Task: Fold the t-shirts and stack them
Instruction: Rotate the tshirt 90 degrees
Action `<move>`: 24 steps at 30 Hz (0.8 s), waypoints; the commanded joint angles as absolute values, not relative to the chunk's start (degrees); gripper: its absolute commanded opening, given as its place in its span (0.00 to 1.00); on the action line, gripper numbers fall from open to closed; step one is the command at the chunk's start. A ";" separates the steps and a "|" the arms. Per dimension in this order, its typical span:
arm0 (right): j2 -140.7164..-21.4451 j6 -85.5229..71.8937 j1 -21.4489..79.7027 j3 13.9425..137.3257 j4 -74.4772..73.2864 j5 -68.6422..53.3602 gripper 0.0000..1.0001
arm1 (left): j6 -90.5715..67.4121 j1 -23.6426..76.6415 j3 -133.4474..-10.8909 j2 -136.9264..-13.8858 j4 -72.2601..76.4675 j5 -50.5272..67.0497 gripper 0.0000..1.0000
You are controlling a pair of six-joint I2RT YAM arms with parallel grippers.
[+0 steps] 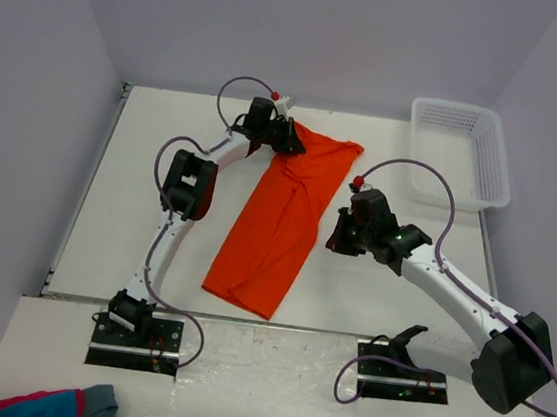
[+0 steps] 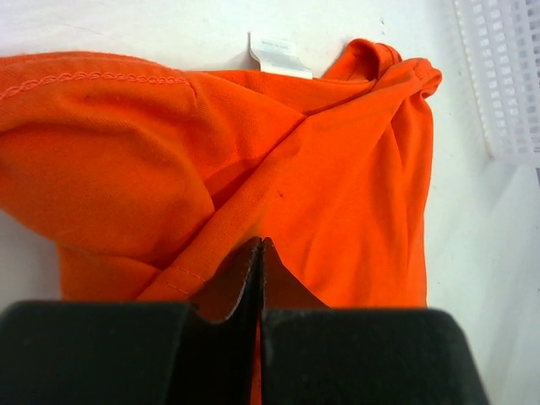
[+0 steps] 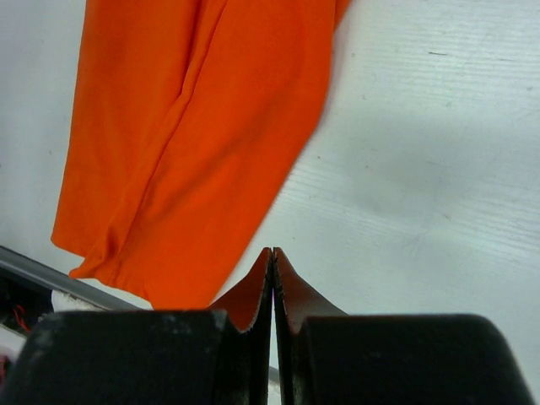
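Observation:
One bright orange t-shirt (image 1: 275, 218) lies on the white table, folded into a long strip that runs from the far middle toward the near edge. My left gripper (image 1: 291, 137) is at its far collar end, shut on a fold of the cloth (image 2: 337, 169). The gripper (image 2: 262, 243) has creases running out from its tips, and a white neck label (image 2: 280, 57) shows beyond it. My right gripper (image 1: 342, 238) is shut and empty, just off the shirt's right edge. In the right wrist view the gripper (image 3: 272, 251) is above bare table, with the shirt (image 3: 194, 126) to its left.
A white plastic basket (image 1: 461, 154) stands at the far right corner and also shows in the left wrist view (image 2: 506, 76). A red, blue and grey cloth bundle (image 1: 50, 406) lies at the near left, below the arm bases. Walls close off the left, right and back.

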State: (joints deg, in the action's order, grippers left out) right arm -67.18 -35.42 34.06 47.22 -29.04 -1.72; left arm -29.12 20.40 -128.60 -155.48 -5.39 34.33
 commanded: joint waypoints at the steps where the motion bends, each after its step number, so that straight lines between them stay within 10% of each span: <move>1: -70.57 -35.78 35.41 46.23 -23.57 -6.84 0.00 | -24.52 16.10 -126.57 -153.55 -10.37 27.16 0.00; 4: -75.31 -35.51 37.69 46.49 -19.96 -10.89 0.00 | -24.35 13.55 -125.34 -152.76 -10.11 27.07 0.00; 9: -84.19 -33.75 42.79 52.36 -20.64 -11.44 0.31 | -24.00 10.20 -122.70 -150.91 -9.49 26.72 0.00; 18: -84.20 -34.19 44.38 52.30 -21.00 -8.88 0.33 | -26.10 7.65 -120.50 -149.33 -7.65 27.86 0.00; 24: -80.34 -34.80 44.65 47.04 -20.22 -8.44 0.33 | -30.40 7.73 -114.01 -141.89 -0.81 33.31 0.17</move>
